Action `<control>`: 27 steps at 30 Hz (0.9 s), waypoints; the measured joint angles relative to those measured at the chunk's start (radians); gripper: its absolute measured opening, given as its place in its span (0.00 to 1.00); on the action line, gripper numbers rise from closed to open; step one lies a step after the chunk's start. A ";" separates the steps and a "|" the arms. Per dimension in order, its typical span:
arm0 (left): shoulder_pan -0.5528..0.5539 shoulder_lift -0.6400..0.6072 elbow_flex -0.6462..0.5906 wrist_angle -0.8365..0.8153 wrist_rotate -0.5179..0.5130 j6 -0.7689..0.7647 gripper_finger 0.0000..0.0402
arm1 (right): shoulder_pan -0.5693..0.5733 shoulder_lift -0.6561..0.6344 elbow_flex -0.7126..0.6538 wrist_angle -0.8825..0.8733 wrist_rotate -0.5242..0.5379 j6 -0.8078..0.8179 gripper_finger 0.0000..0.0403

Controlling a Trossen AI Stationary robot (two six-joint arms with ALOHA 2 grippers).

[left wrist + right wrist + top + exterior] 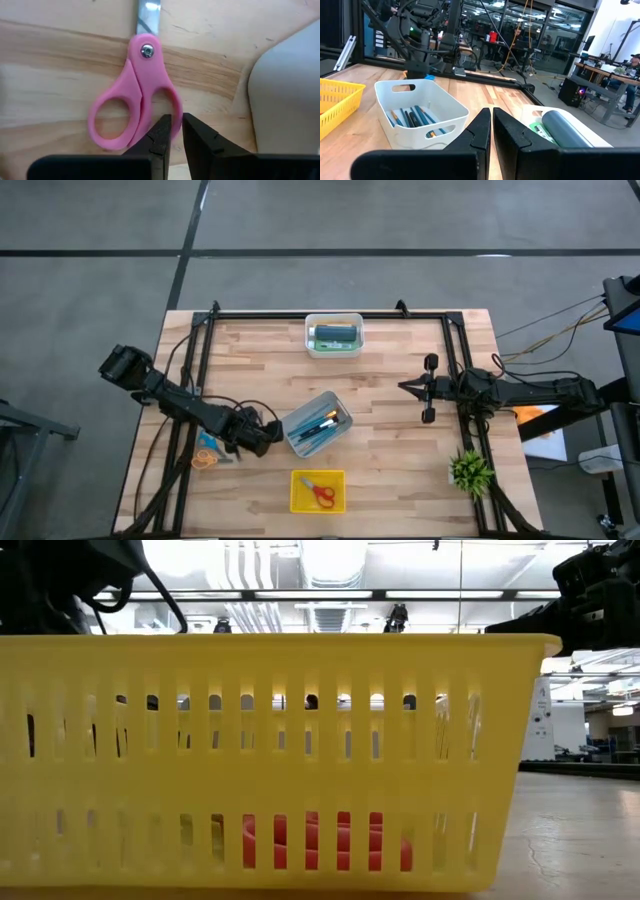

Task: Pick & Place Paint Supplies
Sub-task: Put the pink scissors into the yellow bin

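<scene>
L gripper (176,125) jaws slightly apart, empty, just above pink scissors (135,95) beside white bin (318,423) w/ brushes (316,425). R gripper (408,388) closed, empty, mid-table.

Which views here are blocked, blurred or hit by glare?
Low view: the yellow basket fills the frame, with bright ceiling lights above it. Left wrist view: pink scissors sharp, white bin soft at the edge. High view: evenly lit, pink scissors blocked by the left arm.

Two dark, slender jointed arms trail black cables; the left gripper (176,135) and right gripper (491,127) each end in matte black, wedge-shaped fingers.
</scene>
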State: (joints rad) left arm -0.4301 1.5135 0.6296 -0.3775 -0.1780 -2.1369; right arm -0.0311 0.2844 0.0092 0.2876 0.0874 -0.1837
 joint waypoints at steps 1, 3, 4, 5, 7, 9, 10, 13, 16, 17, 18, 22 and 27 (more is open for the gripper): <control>0.000 0.000 0.000 0.000 -0.001 0.017 0.13 | 0.000 0.000 0.000 0.000 0.000 0.000 0.04; 0.000 0.000 0.000 0.000 -0.001 0.052 0.13 | 0.000 0.000 0.000 0.000 0.000 0.000 0.04; 0.000 0.000 0.000 0.000 -0.001 0.065 0.13 | 0.000 0.000 0.000 0.000 0.000 0.000 0.04; 0.000 0.000 0.000 0.000 -0.001 0.076 0.13 | 0.000 0.000 0.000 0.000 0.000 0.000 0.04; 0.000 0.000 -0.001 0.000 -0.001 0.086 0.13 | 0.000 0.000 0.000 0.000 0.000 0.000 0.04; 0.000 0.000 -0.001 -0.001 -0.001 0.095 0.13 | 0.000 0.000 0.000 0.000 0.000 0.000 0.04; 0.000 0.000 -0.001 -0.002 -0.001 0.096 0.13 | 0.000 0.000 0.000 0.000 0.000 0.000 0.04; 0.000 0.001 -0.001 -0.006 -0.001 0.099 0.11 | 0.000 0.000 0.000 0.000 0.000 0.000 0.04; 0.000 0.001 -0.001 -0.008 -0.004 0.099 0.05 | 0.000 0.000 0.000 0.000 0.000 0.000 0.04; 0.000 0.001 -0.001 -0.008 -0.009 0.099 0.03 | 0.000 0.000 0.000 0.000 0.000 0.000 0.04; 0.000 0.001 -0.001 -0.009 -0.015 0.099 0.02 | 0.000 0.000 0.000 0.000 0.000 0.000 0.04; 0.001 0.002 -0.002 -0.010 -0.036 0.122 0.02 | 0.000 0.000 0.000 0.000 0.000 0.000 0.04; 0.001 0.002 -0.002 -0.010 -0.038 0.125 0.02 | 0.000 0.000 0.000 0.000 0.000 0.000 0.04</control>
State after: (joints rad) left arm -0.4294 1.5154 0.6277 -0.3870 -0.2161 -2.0117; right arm -0.0311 0.2844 0.0093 0.2877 0.0872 -0.1837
